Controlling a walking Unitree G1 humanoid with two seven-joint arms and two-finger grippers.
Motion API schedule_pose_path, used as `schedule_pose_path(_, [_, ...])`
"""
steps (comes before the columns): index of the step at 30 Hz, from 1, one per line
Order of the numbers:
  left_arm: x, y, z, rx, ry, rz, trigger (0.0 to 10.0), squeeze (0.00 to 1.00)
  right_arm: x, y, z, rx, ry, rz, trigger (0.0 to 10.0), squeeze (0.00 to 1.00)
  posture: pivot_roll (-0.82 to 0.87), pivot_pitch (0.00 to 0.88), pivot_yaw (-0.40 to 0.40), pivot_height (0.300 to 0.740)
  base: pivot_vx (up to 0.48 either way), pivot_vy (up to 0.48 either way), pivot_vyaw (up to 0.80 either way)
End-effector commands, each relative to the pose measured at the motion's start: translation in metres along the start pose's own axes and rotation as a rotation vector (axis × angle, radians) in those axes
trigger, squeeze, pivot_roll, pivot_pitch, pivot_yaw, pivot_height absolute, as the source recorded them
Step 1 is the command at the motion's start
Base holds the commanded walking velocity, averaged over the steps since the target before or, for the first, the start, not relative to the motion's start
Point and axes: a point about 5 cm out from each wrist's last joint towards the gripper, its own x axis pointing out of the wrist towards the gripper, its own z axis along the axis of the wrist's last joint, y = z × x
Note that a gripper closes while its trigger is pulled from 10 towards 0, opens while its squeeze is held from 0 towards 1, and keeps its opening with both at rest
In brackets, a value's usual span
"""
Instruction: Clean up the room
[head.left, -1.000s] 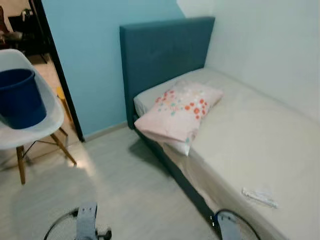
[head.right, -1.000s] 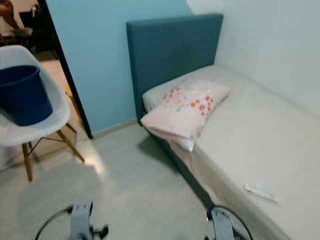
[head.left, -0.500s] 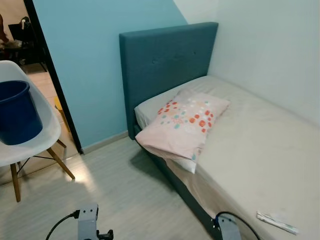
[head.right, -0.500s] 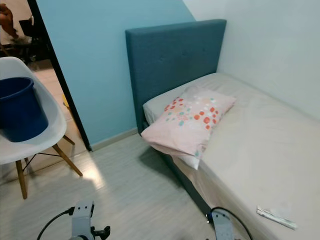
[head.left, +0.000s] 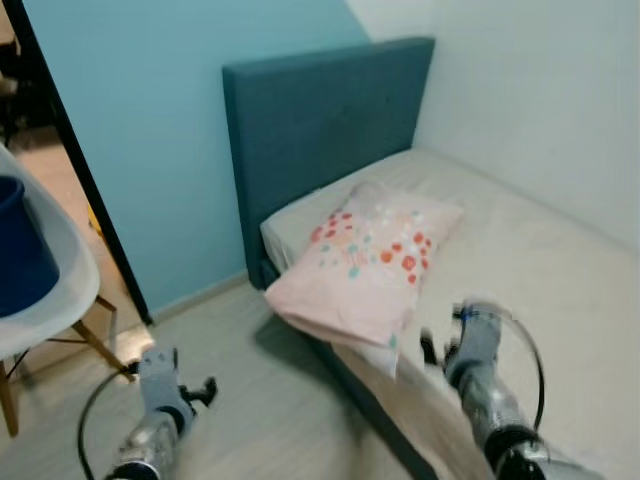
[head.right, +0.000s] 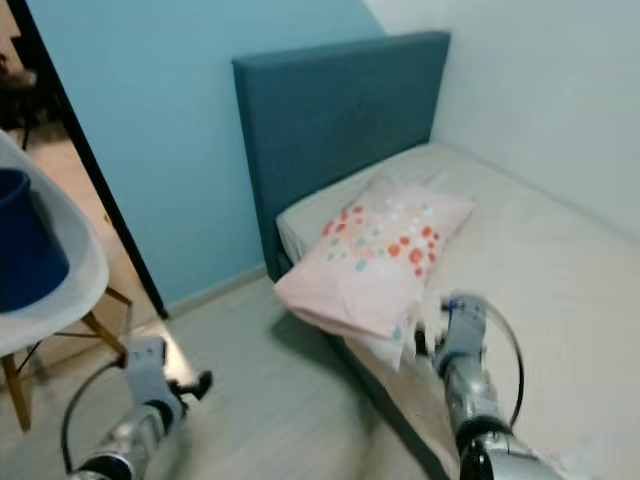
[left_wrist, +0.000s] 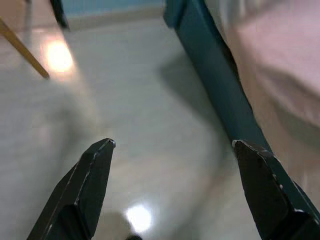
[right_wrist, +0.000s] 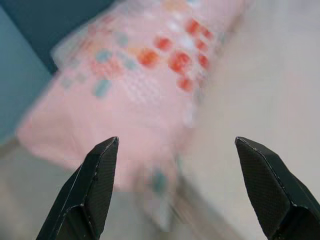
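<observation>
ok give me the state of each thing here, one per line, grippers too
pillow: lying askew on the bed, one corner hanging over the edge
bed: bare mattress
blue bucket: upright on the white chair
right gripper: open, raised before the pillow
left gripper: open, over the floor beside the bed

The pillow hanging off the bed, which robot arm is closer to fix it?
Probably the right. The right gripper, fingers open, is raised over the bed beside the pink spotted pillow and points at it. The left gripper points at the floor.
</observation>
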Motion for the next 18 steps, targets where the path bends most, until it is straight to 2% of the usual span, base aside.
schedule_pose_path(1, [0.002,-0.004,0.006,-0.008,-0.023,-0.016,10.0,0.0,-0.002,0.001,-0.006,-0.003,0.021,0.014,10.0,0.0,-0.08,0.0,-0.04,0.726,0.375,0.0,0.0])
schedule_pose_path(5, [0.006,-0.007,0.018,-0.019,-0.058,-0.025,10.0,0.0,0.005,0.014,0.011,-0.018,-0.04,0.065,10.0,0.0,-0.09,0.0,-0.037,0.726,0.381,0.0,0.0])
schedule_pose_path(11, [0.005,-0.014,0.012,-0.037,-0.055,-0.04,10.0,0.0,0.005,0.031,0.013,-0.057,-0.072,0.158,10.0,0.0,-0.09,0.0,-0.039,0.726,0.381,0.0,0.0])
schedule_pose_path(15, [0.005,-0.015,0.011,-0.04,-0.054,-0.045,10.0,0.0,0.005,0.035,0.013,-0.058,-0.079,0.187,10.0,0.0,-0.09,0.0,-0.039,0.726,0.381,0.0,0.0])
schedule_pose_path(18, [0.005,-0.017,0.012,-0.046,-0.06,-0.059,10.0,0.0,0.005,0.041,0.016,-0.081,-0.088,0.231,10.0,0.0,-0.08,0.0,-0.044,0.726,0.379,0.0,0.78])
